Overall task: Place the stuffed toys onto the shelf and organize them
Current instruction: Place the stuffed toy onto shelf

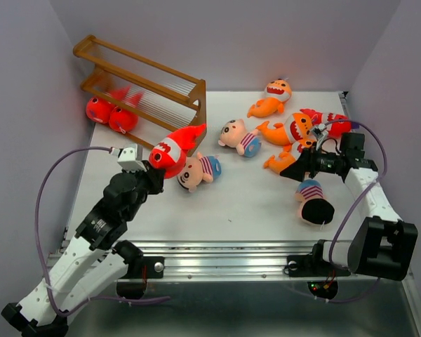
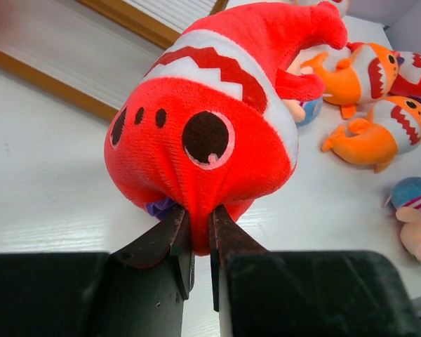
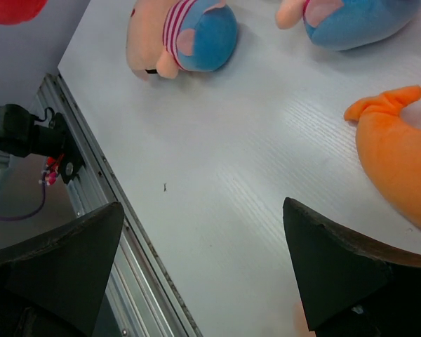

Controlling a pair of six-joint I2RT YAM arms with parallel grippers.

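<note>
Left gripper [image 2: 200, 239] jaws, nearly closed, pinch a red shark [image 2: 210, 119] just on the near side of the far-left shelf [image 1: 144, 88]; right gripper [image 3: 203, 232] gapes empty beside an orange shark [image 3: 400, 161]. Carrying step, I judge: next lift the red shark onto a tier.

The shelf [image 1: 144, 81] rods partly hide two red sharks [image 1: 99, 110]. The right wrist view's edge cuts off an orange shark [image 3: 398, 165].

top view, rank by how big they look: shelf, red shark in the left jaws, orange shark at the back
1. shelf
2. red shark
3. orange shark, close behind; the red one may sit nearer the camera, so that order is unsure
</note>
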